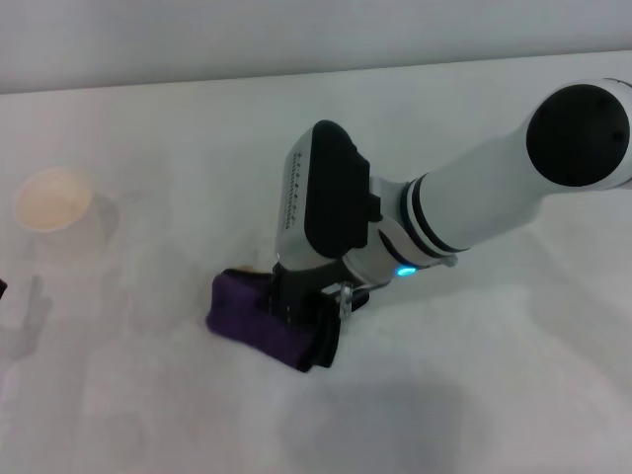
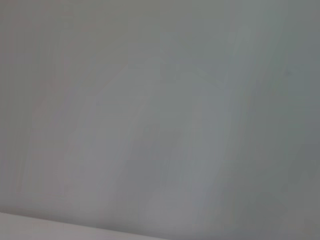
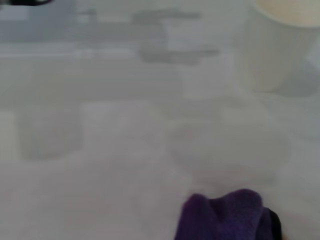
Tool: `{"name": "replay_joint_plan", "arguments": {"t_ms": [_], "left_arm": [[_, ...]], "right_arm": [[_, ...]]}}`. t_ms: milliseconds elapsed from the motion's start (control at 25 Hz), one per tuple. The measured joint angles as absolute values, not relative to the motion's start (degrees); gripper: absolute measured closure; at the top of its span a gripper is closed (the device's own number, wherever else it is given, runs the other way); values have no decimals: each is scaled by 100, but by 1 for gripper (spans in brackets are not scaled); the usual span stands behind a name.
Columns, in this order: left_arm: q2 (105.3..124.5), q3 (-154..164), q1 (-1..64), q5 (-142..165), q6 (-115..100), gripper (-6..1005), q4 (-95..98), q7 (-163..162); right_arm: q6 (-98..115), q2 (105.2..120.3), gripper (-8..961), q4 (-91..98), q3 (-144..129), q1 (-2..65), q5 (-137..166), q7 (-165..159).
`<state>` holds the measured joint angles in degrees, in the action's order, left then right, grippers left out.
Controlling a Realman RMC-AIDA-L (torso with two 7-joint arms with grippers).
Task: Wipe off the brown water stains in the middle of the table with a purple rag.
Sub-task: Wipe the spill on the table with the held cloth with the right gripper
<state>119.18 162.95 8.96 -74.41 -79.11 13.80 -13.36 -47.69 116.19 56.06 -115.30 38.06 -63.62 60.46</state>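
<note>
The right end effector (image 1: 301,321) is down on the worktop (image 1: 474,395), roughly at its middle, a little toward the near edge. Its dark fingers are clamped on the purple rag (image 1: 252,318), which lies bunched flat against the white surface. The rag sticks out from the fingers toward the left edge of the worktop, and its black edging shows along the near side under the fingers. The right arm comes in from the far right corner, slanting down to the rag, with a small blue light lit on its wrist.

Just behind the rag, at its far edge, a small tan sliver of the brown water stains (image 1: 250,268) shows; the rest is covered by the rag and the end effector, so its extent cannot be told.

A white paper cup (image 1: 54,202) stands upright near the left edge, well apart from the rag, with a pale cream interior.

In the right wrist view the rag (image 3: 225,217) shows as a purple fold with a black edge, resting on the worktop (image 3: 100,150), and the cup (image 3: 280,40) stands beyond it, well apart.

A dark tip of the left end effector shows at the left edge of the head view; the left wrist view shows only a plain grey-white surface.
</note>
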Motion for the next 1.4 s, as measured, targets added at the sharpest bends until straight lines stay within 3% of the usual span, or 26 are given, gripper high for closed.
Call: {"name": "replay_joint_plan", "arguments": {"t_ms": [560,1400], "left_arm": [[11918,16295,900,-7418,-7918,107,1380,-1336],[11918,16295,979,-7452,-7981,107,1362,-1336]], "right_arm": [[-3547,11598,894,4655,-11343,4064,-6320,5729],[-3803,11621,895,5412,-12782,4206,-6991,5730]]}}
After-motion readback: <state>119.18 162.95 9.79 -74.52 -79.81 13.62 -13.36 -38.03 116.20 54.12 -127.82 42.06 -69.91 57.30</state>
